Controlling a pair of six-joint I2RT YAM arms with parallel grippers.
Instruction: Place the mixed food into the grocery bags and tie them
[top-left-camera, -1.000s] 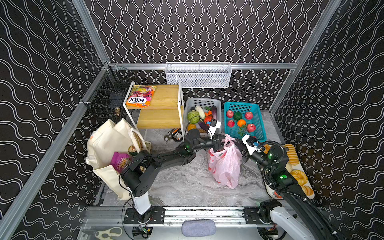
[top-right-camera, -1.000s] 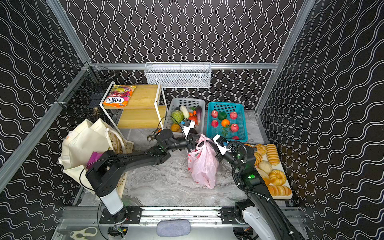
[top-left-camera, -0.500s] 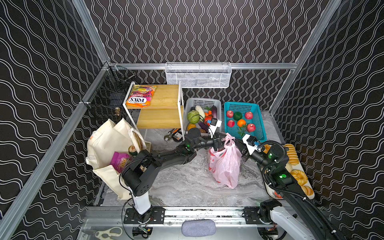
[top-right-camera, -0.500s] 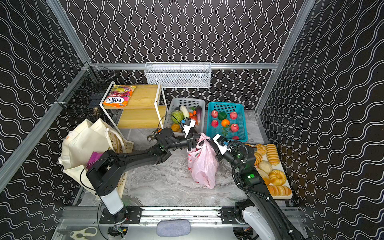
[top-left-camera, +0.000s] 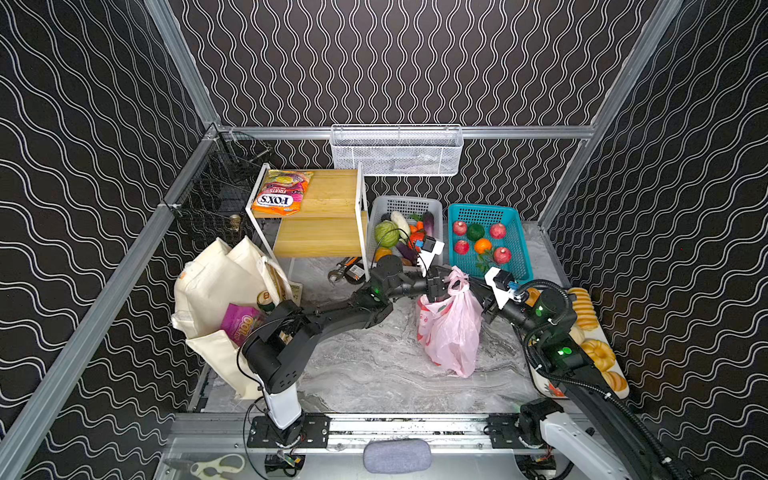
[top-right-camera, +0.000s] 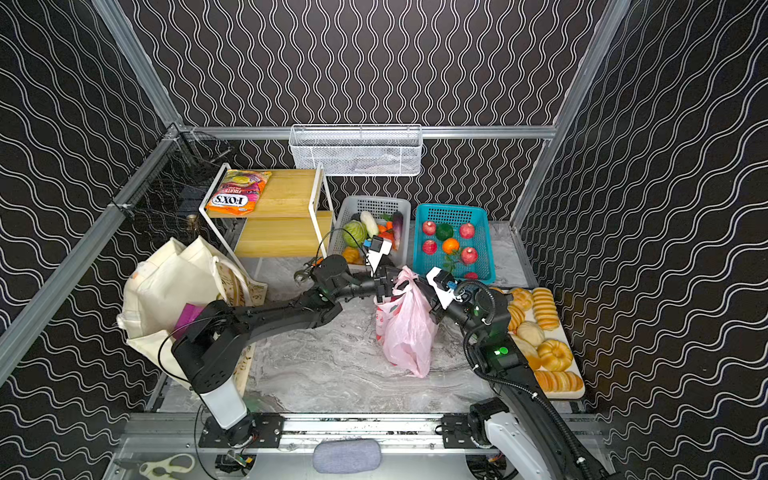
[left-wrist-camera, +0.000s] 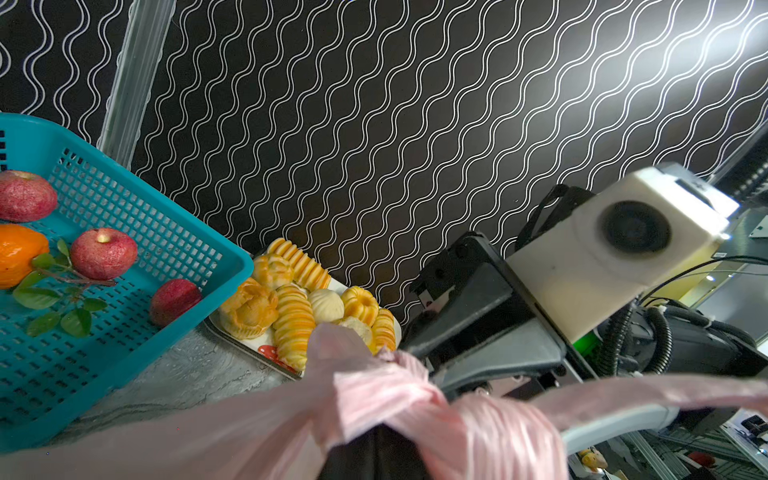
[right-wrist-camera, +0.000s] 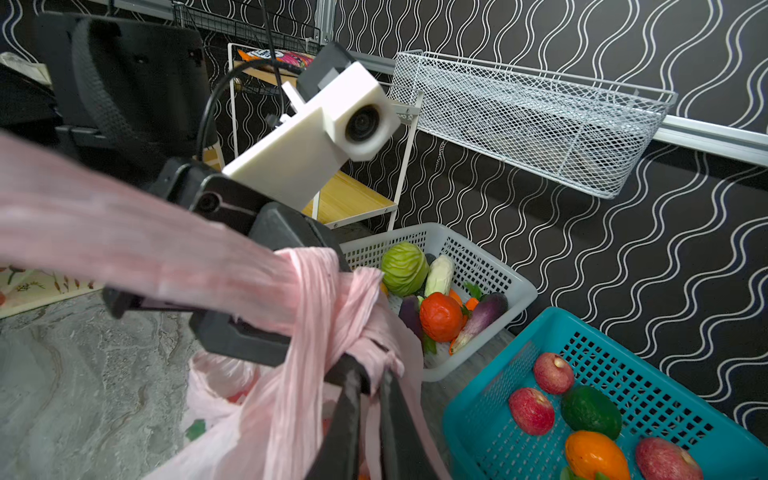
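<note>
Over the marble tabletop (top-left-camera: 374, 365), left gripper (top-left-camera: 446, 286) and right gripper (right-wrist-camera: 370, 380) jaws, pressed together, each apparently pinch the pink bag (top-left-camera: 451, 332) handles.

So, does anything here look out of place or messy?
The cream tote is slumped open on its side at the left, a purple packet poking out. Metal hand tools lie on the table beside the vegetable basket, odd among groceries.

bags 2: tote (top-left-camera: 208, 286), pink bag (top-left-camera: 453, 332) | baskets 4: grey (top-left-camera: 405, 205), teal (top-left-camera: 482, 212), white wire (top-left-camera: 395, 153), black wire | FOX'S pkt (top-left-camera: 282, 193) 1 | purple pkt (top-left-camera: 241, 326) 1
</note>
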